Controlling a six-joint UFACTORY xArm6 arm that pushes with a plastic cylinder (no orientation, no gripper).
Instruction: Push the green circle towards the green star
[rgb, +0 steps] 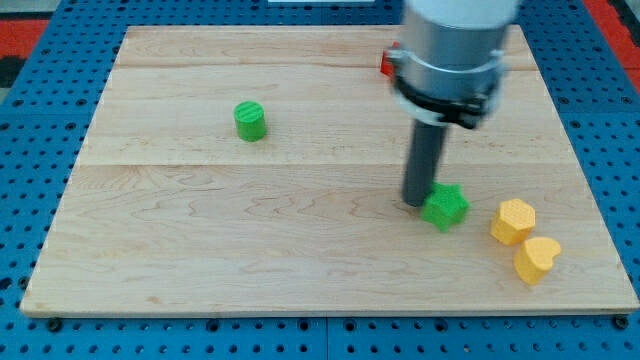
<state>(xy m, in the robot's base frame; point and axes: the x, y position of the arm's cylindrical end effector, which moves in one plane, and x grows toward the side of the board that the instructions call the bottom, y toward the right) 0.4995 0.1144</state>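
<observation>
The push looks barely begun, if at all. The green circle (250, 121) sits well apart from the green star (445, 206), far off toward the view's left and somewhat toward the view's top of it, with bare wooden board (200, 250) between them — nothing has closed that gap.

My tip (417, 203) stands just beside the green star, on its left edge, apparently touching it, and nowhere near the circle. To do the job it would need to leave the star and come round to the circle's far side, the side away from the star.

There is no gripper here — only a straight dark rod that holds nothing, with no jaws to open or close.

Right of the star lie a yellow hexagon (513, 220) and a yellow heart (537, 259); a red block (385, 63) peeks out behind the arm.
</observation>
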